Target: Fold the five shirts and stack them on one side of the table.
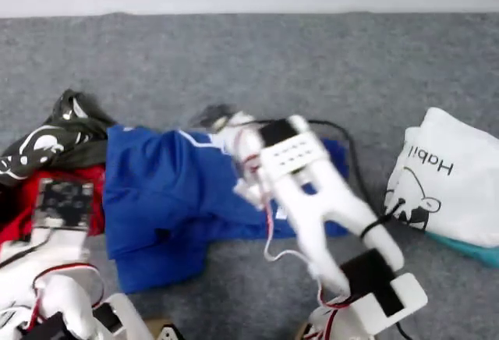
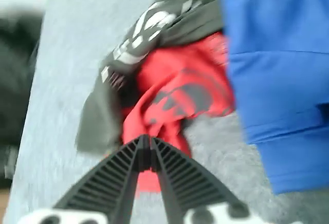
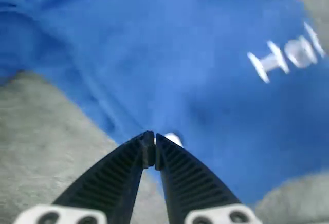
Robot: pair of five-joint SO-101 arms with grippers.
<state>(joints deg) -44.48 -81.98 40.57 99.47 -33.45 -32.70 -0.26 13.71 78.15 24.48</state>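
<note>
Blue shirt (image 1: 164, 200): mid-table, spread but rumpled, one corner flopped toward the near edge, white print on the front. Long axis side to side across the table in high view. Right gripper (image 3: 150, 147): straight over it, tips aimed down at the cloth close to a fold edge, jaws pressed together, nothing pinched as far as visible. Grey table (image 1: 312, 59) bare just beside that edge. Right arm clearly nearer, so probably the one for this shirt. Next move, likely: open jaws, then grab at the edge right under the tips. Left gripper (image 2: 149, 149): also closed tight, apparently empty, above red shirt (image 2: 175, 95) on the left arm's side of the table. Red shirt bunched, touching the blue one's edge, partly under dark shirt (image 2: 154, 23) with white pattern. White shirt (image 1: 448, 176): folded, far on the right arm's side, on top of teal shirt (image 1: 479, 253). Looks like two of five stacked, three to go.
</note>
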